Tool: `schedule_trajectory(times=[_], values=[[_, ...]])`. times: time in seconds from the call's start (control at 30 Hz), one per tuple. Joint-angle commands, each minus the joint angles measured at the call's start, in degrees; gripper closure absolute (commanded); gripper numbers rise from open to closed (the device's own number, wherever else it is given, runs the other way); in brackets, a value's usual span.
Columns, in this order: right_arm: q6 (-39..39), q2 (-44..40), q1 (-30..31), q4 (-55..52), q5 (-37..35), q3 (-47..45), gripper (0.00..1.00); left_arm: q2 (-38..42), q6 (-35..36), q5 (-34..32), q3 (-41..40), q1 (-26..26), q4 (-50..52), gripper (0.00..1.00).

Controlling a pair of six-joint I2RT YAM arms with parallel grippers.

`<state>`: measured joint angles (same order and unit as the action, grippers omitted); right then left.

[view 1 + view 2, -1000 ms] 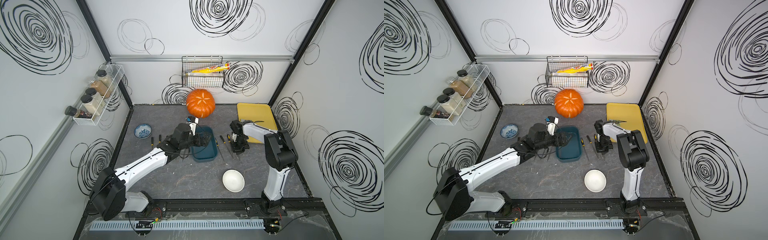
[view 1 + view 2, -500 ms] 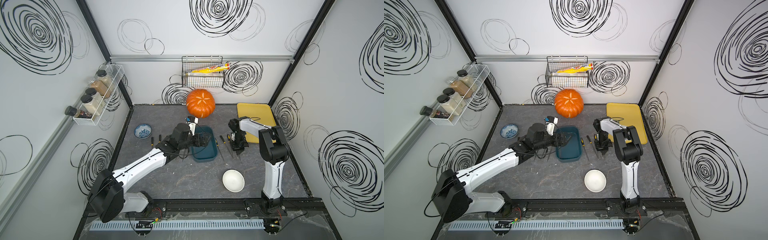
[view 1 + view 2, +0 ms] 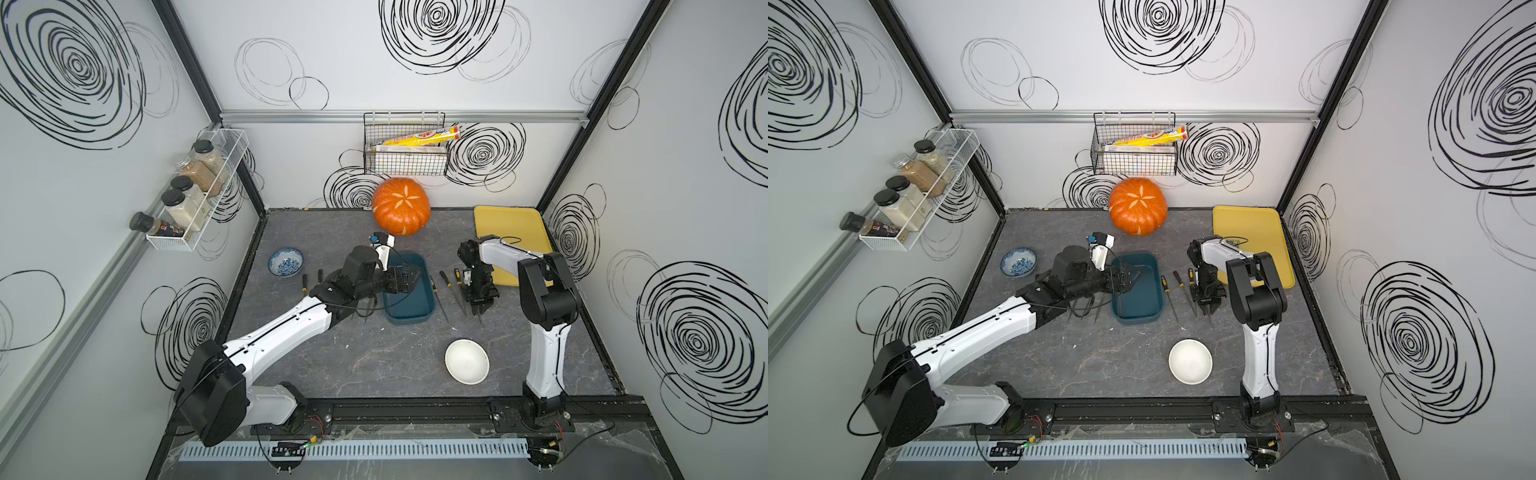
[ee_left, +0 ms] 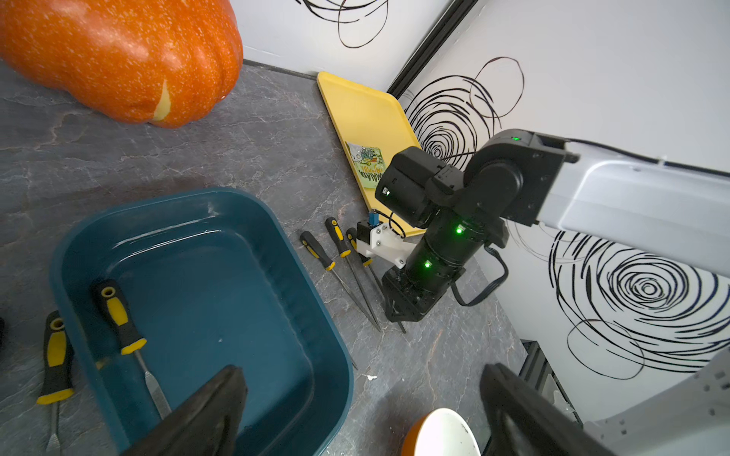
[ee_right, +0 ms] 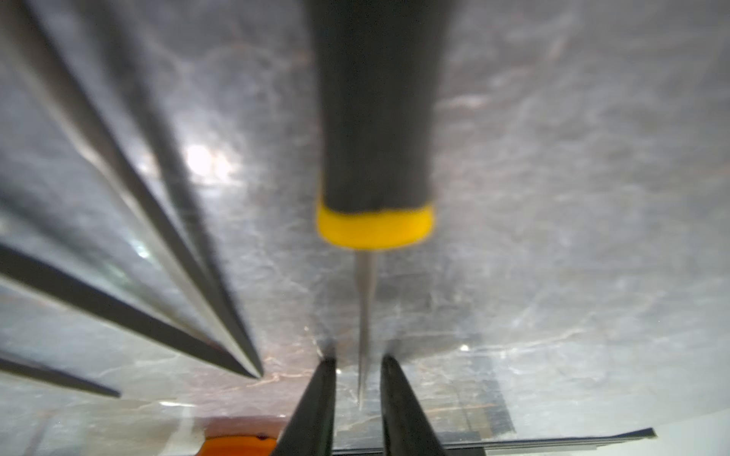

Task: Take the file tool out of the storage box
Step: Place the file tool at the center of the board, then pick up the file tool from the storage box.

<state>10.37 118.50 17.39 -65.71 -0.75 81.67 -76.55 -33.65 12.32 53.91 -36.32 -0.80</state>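
Note:
The storage box (image 3: 412,311) (image 3: 1139,305) is a dark teal bin in mid-table. In the left wrist view, one file tool (image 4: 118,316) with a black and yellow handle lies inside the box (image 4: 237,276) along one wall. My left gripper (image 3: 409,280) (image 4: 363,406) hovers over the box, wide open and empty. My right gripper (image 3: 478,309) (image 5: 358,361) is low over the table, right of the box. Its jaws stand slightly apart either side of the thin blade of another file (image 5: 375,118) lying on the table, without touching it.
More files lie on the table right of the box (image 3: 444,291) and left of it (image 3: 304,282). An orange pumpkin (image 3: 401,206) sits behind the box, a yellow tray (image 3: 509,224) at the back right, a white bowl (image 3: 466,360) in front, a blue patterned bowl (image 3: 285,262) at the left.
My right gripper's jaws have parted and let go of the file, which lies on the table. The right arm's upper links swung. The left arm has barely moved.

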Motion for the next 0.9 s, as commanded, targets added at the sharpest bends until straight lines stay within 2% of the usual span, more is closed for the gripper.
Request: schedule_trajectory(times=[0.0, 0.1, 0.27, 0.33, 0.4, 0.47, 0.53, 0.67, 0.87], values=[[-0.2, -3.6, -0.2, 7.0, -0.2, -1.7, 0.68, -2.5, 0.3, -4.6, 2.5, 0.1, 3.7, 0.01], [0.2, -11.8, -0.1, 11.9, 1.8, -3.4, 0.64, -7.2, 1.1, -11.4, 5.4, -0.4, 9.6, 0.01], [1.3, -28.7, -0.1, 22.8, 10.9, -9.7, 0.58, -16.8, 0.1, -22.7, 12.4, -2.0, 18.8, 0.13], [2.0, -34.1, -0.1, 27.1, 12.3, -12.9, 0.57, -19.2, -0.5, -25.4, 14.6, -2.3, 21.0, 0.18], [2.6, -38.7, -0.1, 31.6, 13.9, -16.5, 0.56, -21.3, -0.5, -25.1, 16.2, -2.5, 21.7, 0.23], [3.3, -42.4, -0.1, 36.1, 16.7, -19.8, 0.56, -25.6, -1.1, -26.6, 20.8, -3.4, 25.9, 0.31], [3.5, -45.7, -0.1, 40.7, 19.5, -23.2, 0.56, -30.5, -2.2, -29.5, 26.6, -4.5, 31.3, 0.32], [3.1, -50.4, -0.2, 44.9, 20.4, -27.7, 0.56, -39.2, -5.3, -32.5, 35.3, -5.6, 40.3, 0.31], [4.1, -57.5, -0.2, 47.7, 24.3, -30.0, 0.55, -48.3, -8.9, -35.3, 45.1, -6.0, 49.1, 0.24]])
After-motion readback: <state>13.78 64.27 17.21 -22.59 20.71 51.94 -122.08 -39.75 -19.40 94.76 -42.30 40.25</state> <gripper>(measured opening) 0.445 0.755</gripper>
